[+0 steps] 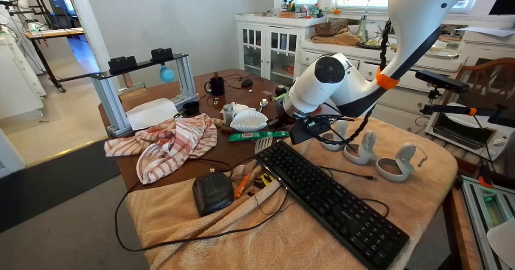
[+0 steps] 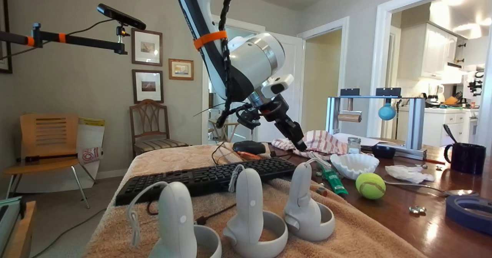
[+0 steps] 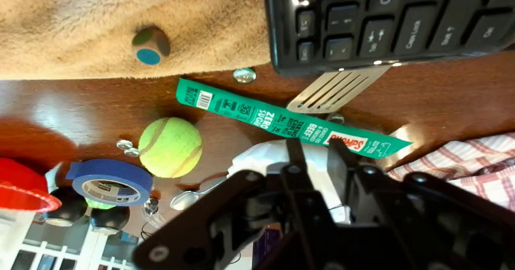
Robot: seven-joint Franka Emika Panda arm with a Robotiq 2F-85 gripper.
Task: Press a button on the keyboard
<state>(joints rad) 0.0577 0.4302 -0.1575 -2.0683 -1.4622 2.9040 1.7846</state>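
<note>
The keyboard is long, flat and black, and shows in both exterior views [image 1: 322,193] [image 2: 215,176]. It lies on a tan towel, and one end reaches past the towel's edge over the brown table. In the wrist view the keyboard's corner [image 3: 382,24] with Esc, Tab and Caps Lock keys is at the upper right. My gripper [image 3: 318,143] is open in the wrist view, with a gap between its fingers and nothing held. In an exterior view the gripper [image 2: 301,145] points downward above the table, past the keyboard's end and apart from it. In an exterior view its fingertips [image 1: 274,124] are dark and hard to make out.
A green wrapper [image 3: 289,121], a white bowl [image 1: 248,120], a slotted spatula [image 3: 336,91] and a tennis ball [image 3: 170,147] lie near the gripper. Grey ring-shaped controllers [image 2: 253,212] stand beside the keyboard. A dark squarish device [image 1: 213,192] and a striped cloth [image 1: 177,145] lie across from them.
</note>
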